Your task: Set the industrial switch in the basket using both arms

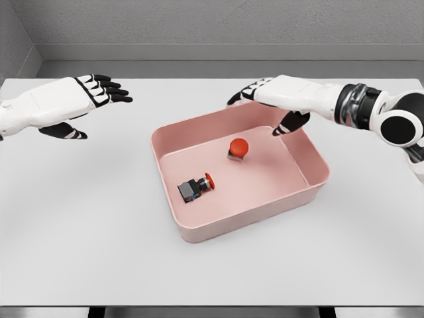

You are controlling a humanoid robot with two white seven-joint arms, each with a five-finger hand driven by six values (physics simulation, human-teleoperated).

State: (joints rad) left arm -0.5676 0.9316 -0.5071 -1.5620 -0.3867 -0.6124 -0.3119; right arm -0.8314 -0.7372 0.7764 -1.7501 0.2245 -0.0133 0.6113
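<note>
Two red-button industrial switches sit inside pink basket (pixel 199 233): upright switch (pixel 238 148) near centre, tipped switch (pixel 196 187) w/ long axis running toward the upright one. Right hand (pixel 270 94), open & empty, hovers nearer, above back rim. Left hand (pixel 86 98), open, well apart to the left.

two industrial switches lie inside the pink basket (pixel 311 179), well apart. one switch (pixel 238 148), red button up on a grey base, stands upright near the basket's far wall. the other switch (pixel 196 187), black-bodied, lies tipped on its side toward the near-left corner.
</note>
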